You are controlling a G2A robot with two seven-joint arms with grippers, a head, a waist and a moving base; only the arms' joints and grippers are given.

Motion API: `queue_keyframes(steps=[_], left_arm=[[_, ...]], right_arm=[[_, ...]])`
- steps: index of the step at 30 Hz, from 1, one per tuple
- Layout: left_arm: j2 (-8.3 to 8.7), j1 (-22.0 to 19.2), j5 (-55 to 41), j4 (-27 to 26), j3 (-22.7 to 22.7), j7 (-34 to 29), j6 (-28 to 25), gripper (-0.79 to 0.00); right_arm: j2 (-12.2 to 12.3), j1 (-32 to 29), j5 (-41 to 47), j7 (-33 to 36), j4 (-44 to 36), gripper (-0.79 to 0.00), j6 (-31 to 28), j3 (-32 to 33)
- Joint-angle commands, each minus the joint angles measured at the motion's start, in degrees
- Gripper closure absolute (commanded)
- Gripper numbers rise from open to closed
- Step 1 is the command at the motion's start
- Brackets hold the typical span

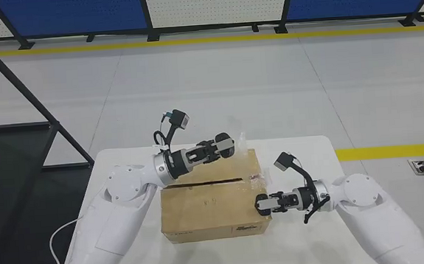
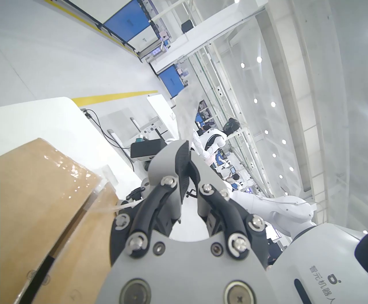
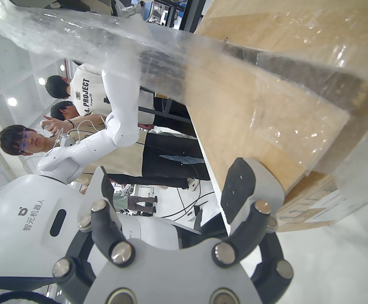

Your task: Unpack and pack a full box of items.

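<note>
- The cardboard box (image 1: 213,204) sits mid-table with its 2 top flaps shut. A dark seam runs along its length.
- The white table (image 1: 313,148) leaves you bare surface past the box's right end. Only a narrow margin shows along the far edge.
- The left gripper (image 2: 187,161) hangs above the box's far right corner. Its fingers are pinched tight on a strip of clear tape (image 2: 184,115) that rises from the pads.
- The right gripper (image 3: 172,187) is at the box's right end, nearer the front than the seam, with its jaws spread wide and nothing between them.
- 1 pad (image 3: 238,184) appears to rest against the cardboard edge, though you cannot confirm contact from here.
- The 2 grippers stand near each other at that end, which leaves you little room between them.
</note>
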Motion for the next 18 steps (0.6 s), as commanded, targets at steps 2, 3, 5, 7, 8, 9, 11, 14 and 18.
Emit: queue_keyframes(steps=[2,3,5,7,8,9,11,14,18], left_arm=[[-0.1,-0.4,0.1,-0.3,0.0,0.2,0.1,0.0],[-0.14,-0.5,0.2,-0.3,0.0,0.1,0.1,0.0],[-0.22,-0.9,0.3,-0.3,0.1,0.2,0.2,0.0],[-0.33,-1.2,0.4,-0.3,0.2,0.4,0.2,0.0],[-0.38,-1.4,0.4,-0.3,0.2,0.4,0.2,0.0],[-0.44,-1.6,0.3,-0.3,0.2,0.5,0.1,0.0],[-0.56,-2.0,0.2,-0.2,0.3,0.5,0.0,0.0],[-0.74,-2.5,0.1,0.0,0.5,0.7,-0.1,0.0],[-0.97,-3.1,0.2,-0.2,0.7,1.1,-0.5,0.0]], right_arm=[[-0.1,0.1,0.0,-0.2,0.3,-0.785,0.2,-0.3],[-0.1,0.1,0.0,-0.2,0.4,-0.785,0.2,-0.4],[-0.1,0.1,0.0,-0.3,0.6,-0.785,0.3,-0.6],[-0.1,0.1,0.0,-0.4,0.7,-0.785,0.2,-0.6],[-0.1,0.1,0.0,-0.5,0.8,-0.785,0.2,-0.6],[-0.1,0.0,0.1,-0.6,0.8,-0.785,0.0,-0.5],[-0.1,-0.3,0.5,-1.6,0.8,-0.785,-0.5,-0.2],[0.0,-0.7,0.9,-2.0,0.6,-0.785,-1.0,0.2],[0.2,-1.0,0.8,-2.0,0.3,-0.785,-1.0,0.6]])
